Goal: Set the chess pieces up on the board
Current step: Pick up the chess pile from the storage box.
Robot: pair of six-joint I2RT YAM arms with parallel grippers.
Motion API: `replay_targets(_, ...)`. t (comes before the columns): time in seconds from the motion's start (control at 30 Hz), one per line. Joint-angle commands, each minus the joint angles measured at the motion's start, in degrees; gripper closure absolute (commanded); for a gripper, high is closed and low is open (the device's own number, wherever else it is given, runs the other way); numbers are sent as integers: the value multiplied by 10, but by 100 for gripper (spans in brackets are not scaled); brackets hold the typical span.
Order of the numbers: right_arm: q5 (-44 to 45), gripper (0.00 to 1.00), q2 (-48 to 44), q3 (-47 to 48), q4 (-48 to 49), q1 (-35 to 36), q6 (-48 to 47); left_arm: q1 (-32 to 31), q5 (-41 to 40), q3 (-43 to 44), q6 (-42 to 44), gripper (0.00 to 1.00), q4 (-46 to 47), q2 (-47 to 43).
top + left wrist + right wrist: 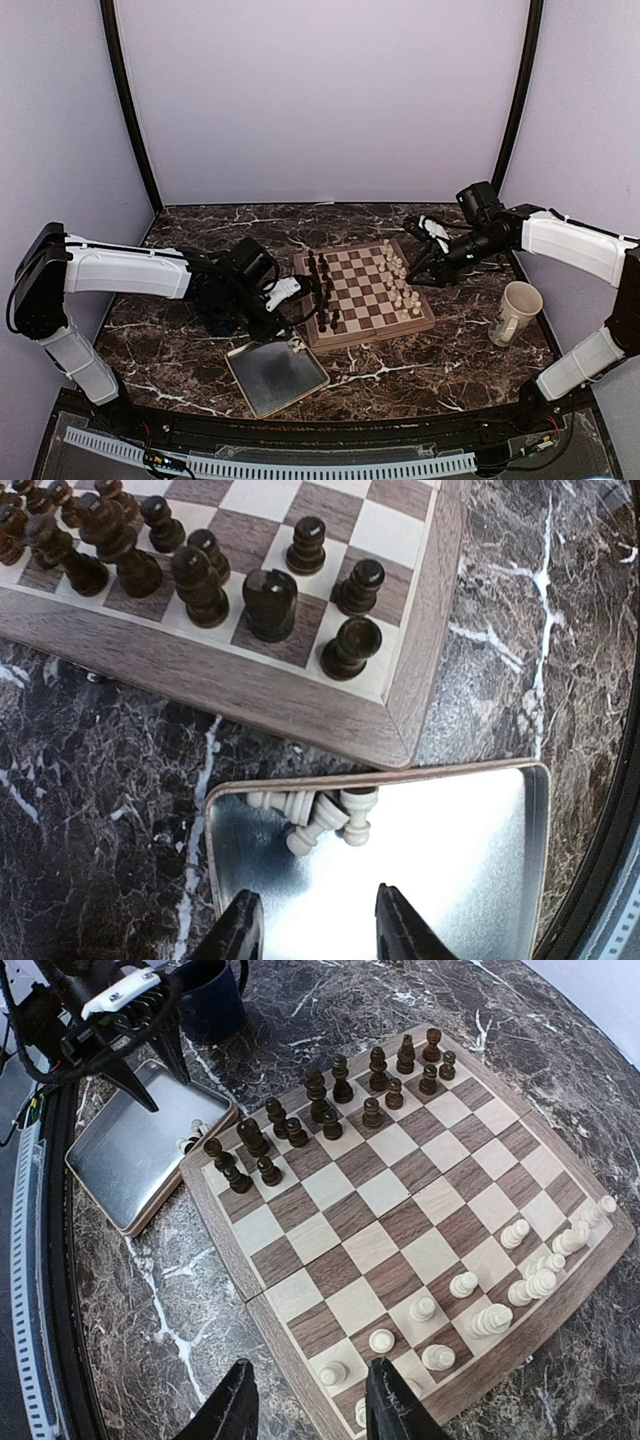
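Observation:
The board (375, 335) lies in the middle of the table, with dark pieces (322, 290) on its left side and several cream-white chess pieces (400, 290) along its right side. Three more cream-white pieces (320, 815) lie tipped over in the corner of the grey tray (450, 860) nearest the board. My left gripper (318, 925) hangs open over the tray just short of them, holding nothing. My right gripper (310, 1400) hovers open above the board's border (230, 1260), beside the white pawns (480, 1305), and it is empty.
The tray (275, 380) sits against the board's front left corner. A cream cup (515, 312) stands on the marble at the right. The dark pieces (190, 570) crowd the board edge close to the tray. Walls close in the back and sides.

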Motion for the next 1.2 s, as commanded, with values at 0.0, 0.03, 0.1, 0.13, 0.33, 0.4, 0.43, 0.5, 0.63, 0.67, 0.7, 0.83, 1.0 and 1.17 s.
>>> replay_targets(0.0,-8,62,-1,3,-8,8,-9,0,6,0,36,59,-6,26)
replay_targets(0.03,-9,62,-2,1,-7,8,-9,0,-1,3,39,59,-5,35)
replay_targets(0.1,-8,62,-3,-2,-6,8,-8,0,-7,11,51,59,-4,52)
replay_targets(0.13,-8,62,-3,-3,-6,8,-7,0,-4,14,57,60,-2,57)
replay_targets(0.33,-4,62,-6,-8,-4,8,-7,0,-4,19,79,61,-4,83)
replay_targets(0.4,-2,62,-6,-12,-2,8,-8,0,-3,14,83,61,6,85)
replay_targets(0.43,-1,62,-5,-12,-1,9,-7,0,-3,13,86,62,11,87)
replay_targets(0.5,-1,61,-4,-12,-2,8,-7,0,-6,9,90,61,22,91)
replay_targets(0.63,-3,61,0,-11,-2,8,-8,0,-13,5,106,63,48,98)
replay_targets(0.67,-4,61,1,-11,-2,8,-8,0,-11,3,111,64,54,100)
replay_targets(0.7,-5,61,1,-11,-2,8,-8,0,-9,3,115,65,56,102)
replay_targets(0.83,-4,61,-1,-14,-3,8,-10,0,0,-1,125,71,63,109)
replay_targets(1.0,-6,61,0,-15,-3,8,-10,-8,23,-14,141,77,70,108)
replay_targets(1.17,-11,62,0,-14,-7,8,-14,-18,32,-19,139,89,54,89)
